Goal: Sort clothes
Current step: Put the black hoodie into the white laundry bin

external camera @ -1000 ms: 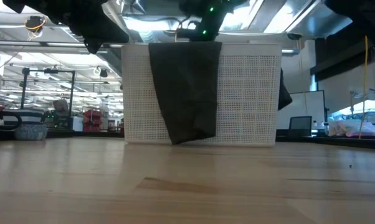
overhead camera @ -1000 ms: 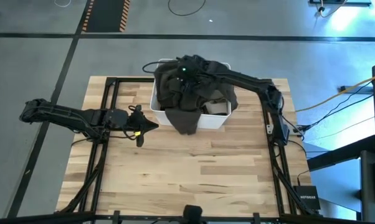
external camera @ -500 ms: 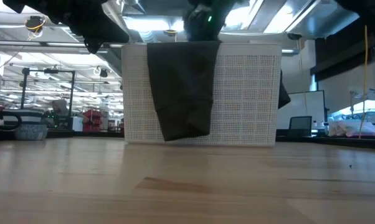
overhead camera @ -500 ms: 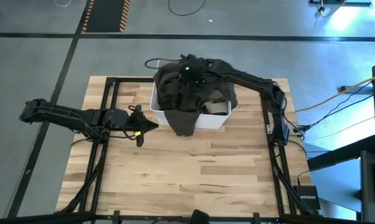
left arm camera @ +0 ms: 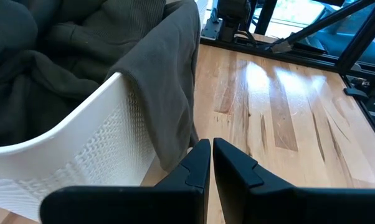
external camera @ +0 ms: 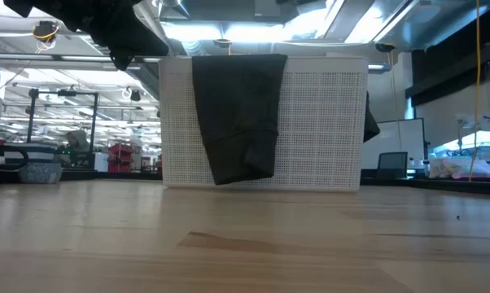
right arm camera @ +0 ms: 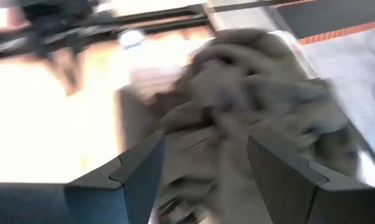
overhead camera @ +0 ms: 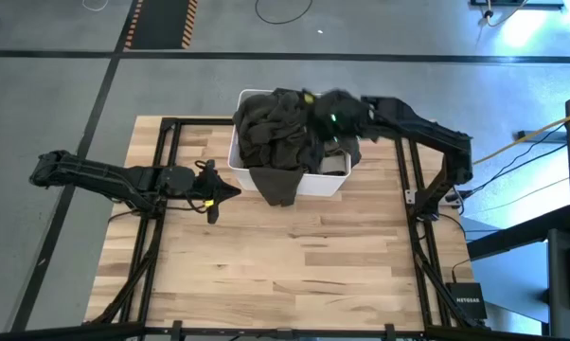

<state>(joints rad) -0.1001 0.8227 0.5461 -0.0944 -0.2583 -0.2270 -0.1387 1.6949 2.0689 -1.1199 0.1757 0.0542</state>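
Note:
A white perforated bin (overhead camera: 334, 182) stands at the table's far middle. A large olive-grey garment (overhead camera: 276, 133) is piled in it. One flap (external camera: 237, 114) hangs over the bin's near wall (external camera: 318, 122), almost down to the table; it also shows in the left wrist view (left arm camera: 169, 87). A pale piece (overhead camera: 330, 163) lies in the bin's near right corner. Dark cloth (external camera: 372, 122) hangs at the bin's right side. My right gripper (overhead camera: 321, 114) is open over the bin's right part, its fingers (right arm camera: 286, 177) wide apart above the pile (right arm camera: 250, 93). My left gripper (overhead camera: 230, 192) is shut, left of the bin (left arm camera: 81, 162).
Bare wooden table (overhead camera: 294, 265) lies near of the bin. Dark frame rails (overhead camera: 162, 170) run along the table's left and right sides. My left arm (external camera: 107, 24) shows at the low view's top left.
My right gripper has drawn back from over the bin's middle toward the table's right edge and has risen out of the low view. The hanging flap has shifted a little toward the table's left and its lower end has risen slightly.

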